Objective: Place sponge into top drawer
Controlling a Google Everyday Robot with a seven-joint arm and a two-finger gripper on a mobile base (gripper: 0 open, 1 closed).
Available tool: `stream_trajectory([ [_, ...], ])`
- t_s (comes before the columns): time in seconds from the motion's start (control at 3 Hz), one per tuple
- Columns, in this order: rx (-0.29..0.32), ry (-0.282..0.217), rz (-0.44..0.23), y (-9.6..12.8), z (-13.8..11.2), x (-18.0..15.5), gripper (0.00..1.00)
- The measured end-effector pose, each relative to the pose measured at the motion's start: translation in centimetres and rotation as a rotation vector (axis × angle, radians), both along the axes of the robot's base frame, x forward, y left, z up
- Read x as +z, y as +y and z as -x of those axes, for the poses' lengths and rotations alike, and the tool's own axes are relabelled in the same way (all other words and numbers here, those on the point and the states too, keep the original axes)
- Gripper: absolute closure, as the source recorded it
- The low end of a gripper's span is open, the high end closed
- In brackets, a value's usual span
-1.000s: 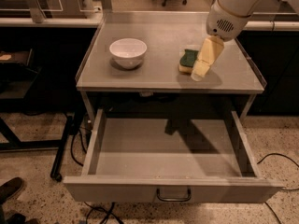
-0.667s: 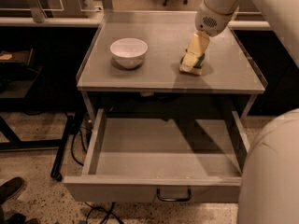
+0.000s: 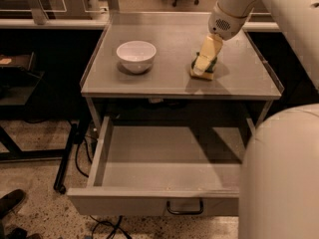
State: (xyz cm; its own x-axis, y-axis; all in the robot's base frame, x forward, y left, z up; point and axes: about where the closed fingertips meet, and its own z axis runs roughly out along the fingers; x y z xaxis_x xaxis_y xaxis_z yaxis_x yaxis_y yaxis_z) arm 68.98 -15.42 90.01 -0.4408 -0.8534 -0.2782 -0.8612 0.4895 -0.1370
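Camera view shows the end effector (image 3: 203,66) at the sponge (image 3: 208,74), which lies flat on the table (image 3: 169,81) to the right of the white bowl (image 3: 136,55), well apart from it and at about the same depth. Whether the end effector is clamped on the sponge or merely held over it, I cannot tell; the two overlap and any contact is hidden.

The step in hand looks like the pick-up. To do it well, the grip should straddle the sponge's short sides and press in gently, since foam gives way and can slip out if only the scrub layer is caught. A straight lift comes first, high enough to clear the table's front edge before any move toward the drawer.

The top drawer (image 3: 169,168) stands pulled out, below the bowl and nearer the camera, with its loop handle (image 3: 184,208) on the front panel. Its floor is broad, so the drop point is forgiving; the middle, roughly below and in front of the bowl's right side, seems safest.

Low raised lips run along the table's sides beyond the bowl, so the path out should go forward over the front edge. The robot's own arm (image 3: 279,173) fills the space far right of the bowl and covers that corner of the drawer.
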Motion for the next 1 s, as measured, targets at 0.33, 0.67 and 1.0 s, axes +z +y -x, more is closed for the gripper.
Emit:
stream_trajectory([
  [0.33, -0.046, 0.011, -0.007, -0.4, -5.7, -2.9, 0.00],
  [0.67, -0.047, 0.006, -0.010, -1.0, -6.3, -4.2, 0.00],
  [1.0, -0.051, 0.009, -0.006, -1.8, -6.8, -5.6, 0.00],
])
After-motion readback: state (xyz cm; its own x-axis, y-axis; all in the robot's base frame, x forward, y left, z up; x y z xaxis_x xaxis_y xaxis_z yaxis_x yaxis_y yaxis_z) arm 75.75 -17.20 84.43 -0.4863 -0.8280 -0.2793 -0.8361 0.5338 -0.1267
